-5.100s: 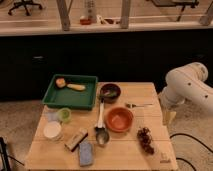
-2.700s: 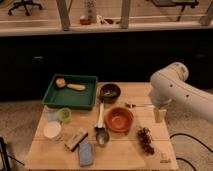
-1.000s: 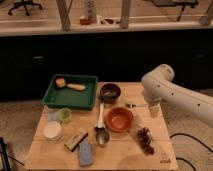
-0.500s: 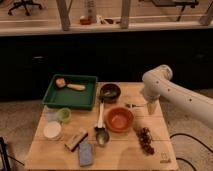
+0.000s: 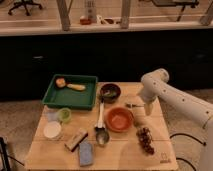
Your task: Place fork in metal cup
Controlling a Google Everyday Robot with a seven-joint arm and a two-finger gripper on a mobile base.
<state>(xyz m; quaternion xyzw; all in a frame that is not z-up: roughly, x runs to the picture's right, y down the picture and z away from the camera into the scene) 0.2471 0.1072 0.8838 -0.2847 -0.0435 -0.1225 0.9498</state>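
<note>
the main risk i saw was a bad pick. the fork (image 5: 132, 105) was thin and lay flat on the table (image 5: 55, 155), so a descent slightly off its line could skid it toward the orange bowl (image 5: 120, 119) or close on nothing. the second risk was the carry. the metal cup (image 5: 102, 136) sat on the far side of that bowl, at the near end of the long pale utensil (image 5: 100, 112). a low pass could clip the bowl's rim, and a careless release could tip the small cup or bounce the fork out.

the gripper (image 5: 148, 111) hung pointing down over the right part of the table, just beside the fork's right end and, as far as i could judge, above it rather than on it. i could not tell whether the claw was apart or together. the fork lay between the bowl's upper right edge and the claw, well apart from the cup.
</note>
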